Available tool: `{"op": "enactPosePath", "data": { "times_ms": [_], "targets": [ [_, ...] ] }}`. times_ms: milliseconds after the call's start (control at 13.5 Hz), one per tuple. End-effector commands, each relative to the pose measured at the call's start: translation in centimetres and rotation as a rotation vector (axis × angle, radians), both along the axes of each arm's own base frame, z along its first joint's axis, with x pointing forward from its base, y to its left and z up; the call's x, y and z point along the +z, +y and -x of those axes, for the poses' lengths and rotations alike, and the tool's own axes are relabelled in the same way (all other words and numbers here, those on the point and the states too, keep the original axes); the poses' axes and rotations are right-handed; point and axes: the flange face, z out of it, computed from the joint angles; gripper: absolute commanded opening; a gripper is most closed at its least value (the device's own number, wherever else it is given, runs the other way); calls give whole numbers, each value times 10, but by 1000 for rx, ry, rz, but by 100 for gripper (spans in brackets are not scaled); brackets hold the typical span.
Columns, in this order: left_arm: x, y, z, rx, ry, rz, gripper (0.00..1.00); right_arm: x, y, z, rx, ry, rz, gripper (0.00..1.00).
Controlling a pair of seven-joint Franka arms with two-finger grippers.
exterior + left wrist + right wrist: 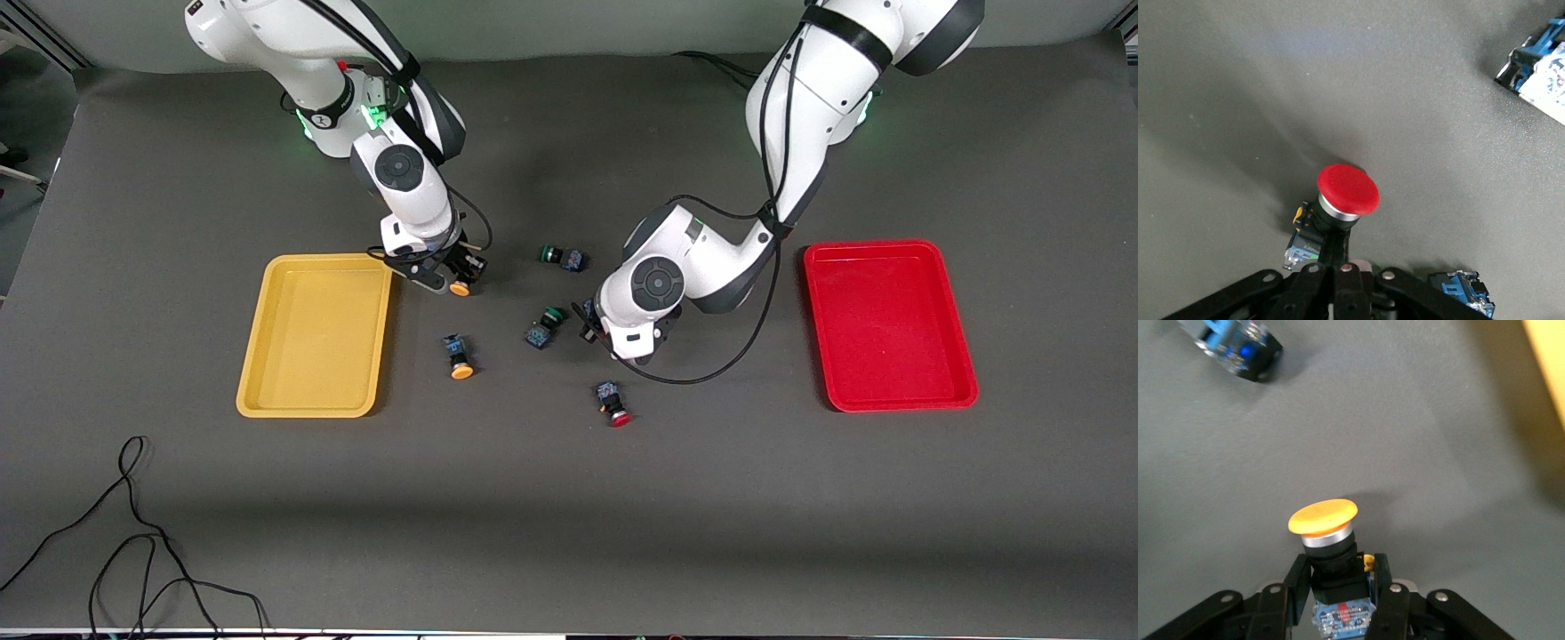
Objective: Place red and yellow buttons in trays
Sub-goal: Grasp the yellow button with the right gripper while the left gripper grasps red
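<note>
My right end effector (pixel 1338 587) grips a yellow button (pixel 1323 517) beside the yellow tray (pixel 316 336). My left end effector (pixel 1335 267) clamps a red button (pixel 1348 189) mid-table. The dark grey table (pixel 569 516) carries a loose black cable (pixel 133 551) at a near corner.

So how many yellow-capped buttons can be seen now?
2. One yellow button is clamped in the right hand, beside the yellow tray. The other lies on the table, nearer the front camera.

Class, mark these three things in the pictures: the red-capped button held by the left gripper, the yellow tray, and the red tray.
red-capped button (pixel 1348 189), left wrist view, on its round red cap.
yellow tray (pixel 316 333), front view, on its bare floor.
red tray (pixel 889 324), front view, on its bare floor.
</note>
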Motion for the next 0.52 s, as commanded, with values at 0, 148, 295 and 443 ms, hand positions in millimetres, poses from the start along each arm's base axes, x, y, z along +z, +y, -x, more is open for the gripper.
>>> {"op": "enactPosePath", "data": {
  "times_ms": [0,148,295,443],
  "targets": [
    [0,2,-3,7,0,-11,23,105,14,-17,26,32,9,13],
    [1,4,-4,17,2,-13,99,175,18,-46,19,98,41,13],
    [1,6,-6,16,0,-13,99,230,3,-75,86,125,34,13],
    [-1,6,-5,12,3,-15,99,248,-49,-102,212,125,3,13]
  ]
}}
